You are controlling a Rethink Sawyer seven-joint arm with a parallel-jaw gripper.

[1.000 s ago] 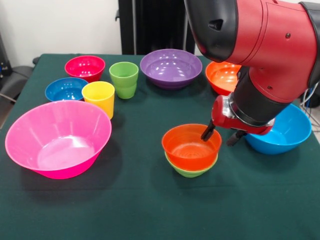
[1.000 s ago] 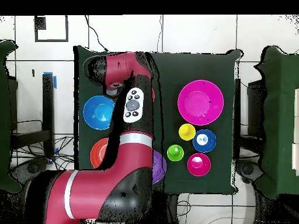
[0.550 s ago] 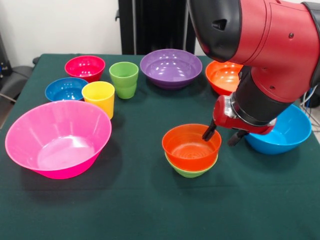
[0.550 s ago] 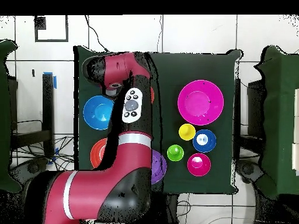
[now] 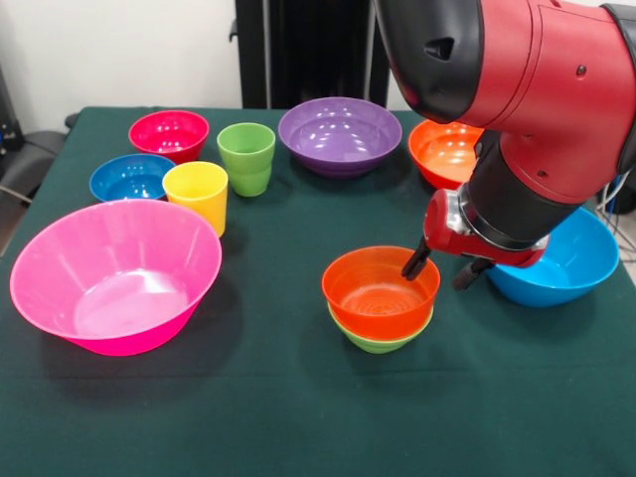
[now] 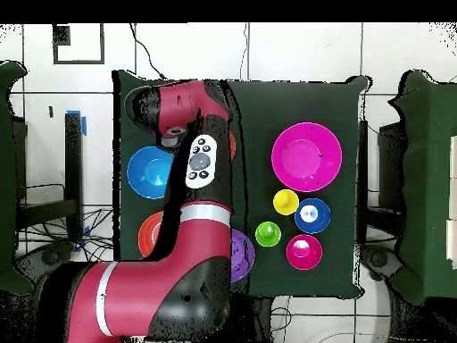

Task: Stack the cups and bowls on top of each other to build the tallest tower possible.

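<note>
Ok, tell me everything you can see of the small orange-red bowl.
The small orange-red bowl is glossy plastic, round, upright and empty, nested in the small light-green bowl on the green tablecloth. The gripper is open, one finger inside the bowl's rim, the other outside. The overhead view hides it under the arm.

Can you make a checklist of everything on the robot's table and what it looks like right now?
Surface: dark green cloth table.
Job's things: orange-red bowl nested in small green bowl; light blue bowl beside them; pink bowl, purple bowl, orange bowl, magenta-red bowl, dark blue bowl, yellow cup, green cup stand apart.
Clutter: nothing seen.
Gripper: fingers straddle the orange-red bowl's rim, open.
Cables: some on the floor around the table.
Surroundings: tiled floor.
</note>
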